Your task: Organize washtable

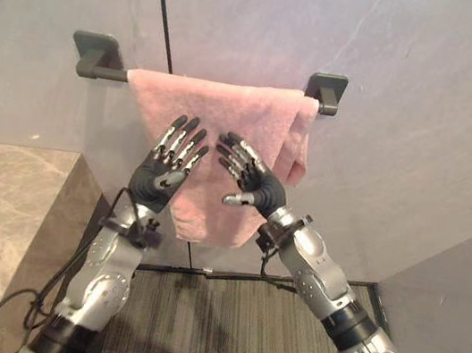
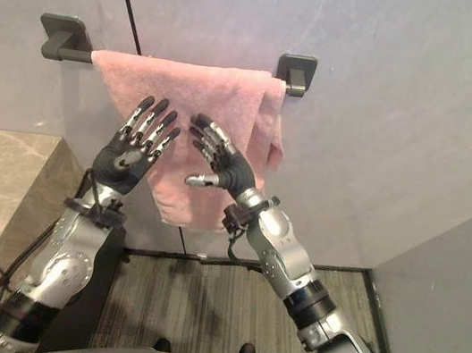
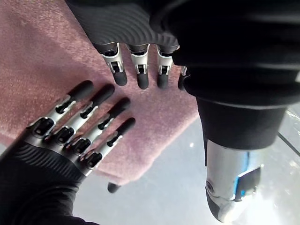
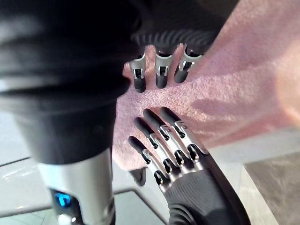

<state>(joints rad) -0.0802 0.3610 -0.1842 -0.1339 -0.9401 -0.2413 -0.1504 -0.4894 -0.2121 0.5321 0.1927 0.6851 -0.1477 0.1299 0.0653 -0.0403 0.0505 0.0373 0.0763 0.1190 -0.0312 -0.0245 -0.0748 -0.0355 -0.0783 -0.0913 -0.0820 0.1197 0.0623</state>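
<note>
Just below the towel bar (image 1: 99, 72), the left hand (image 1: 164, 174) and right hand (image 1: 249, 179) are raised side by side and slightly apart, fingers straight and spread, holding nothing. Behind them the pink towel (image 1: 229, 112) hangs draped over that bar, doubled near its right bracket, against the grey wall (image 1: 425, 127).

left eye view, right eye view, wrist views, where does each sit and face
left eye view: on the head, facing down at the pink towel on its wall bar; both arms, left robot hand and right robot hand open.
right eye view: same head, slightly aside, same scene.
left wrist view: left wrist, along its own fingers to the towel; right robot hand beside.
right wrist view: mirrored, left robot hand beside.
shared: all show towel and both hands.
</note>
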